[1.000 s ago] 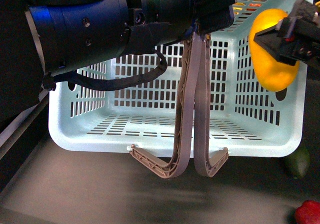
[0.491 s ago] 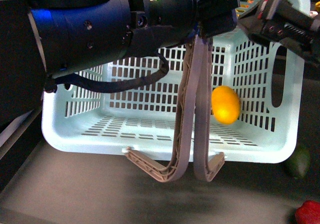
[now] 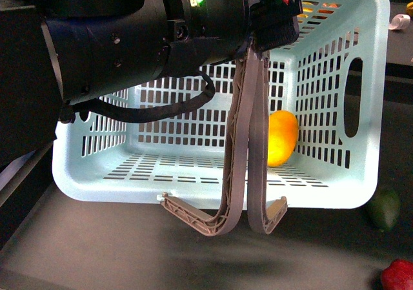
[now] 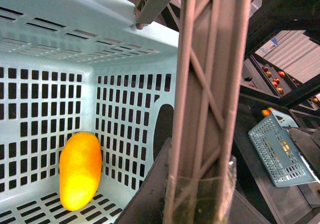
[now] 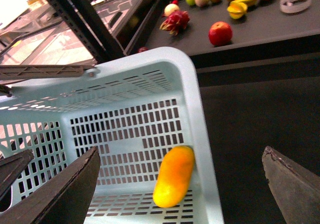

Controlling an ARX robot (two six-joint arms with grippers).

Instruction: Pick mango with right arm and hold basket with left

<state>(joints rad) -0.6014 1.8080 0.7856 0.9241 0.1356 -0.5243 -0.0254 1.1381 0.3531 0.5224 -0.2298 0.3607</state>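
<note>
The yellow-orange mango (image 3: 282, 137) lies inside the pale aqua basket (image 3: 335, 193), leaning against its right wall. In the left wrist view the mango (image 4: 80, 170) rests on the slotted floor by a basket wall (image 4: 50, 39). My left gripper (image 3: 271, 19) is shut on the basket's rim, which its two grey-brown fingers pinch. My right gripper (image 5: 181, 151) hangs open clear of the basket, and the mango (image 5: 174, 176) lies free. The right gripper is out of the front view.
A dark green fruit (image 3: 384, 207) and a red fruit (image 3: 397, 276) lie on the dark table right of the basket. Beyond it, a shelf holds a red apple (image 5: 220, 33), a dragon fruit (image 5: 175, 20) and cut yellow fruit (image 5: 237, 8). A small grey-blue basket (image 4: 280, 151) sits aside.
The right gripper held the mango over the basket's right rim, then let it go. The mango dropped in and settled against the right wall. The right gripper left the front view.
</note>
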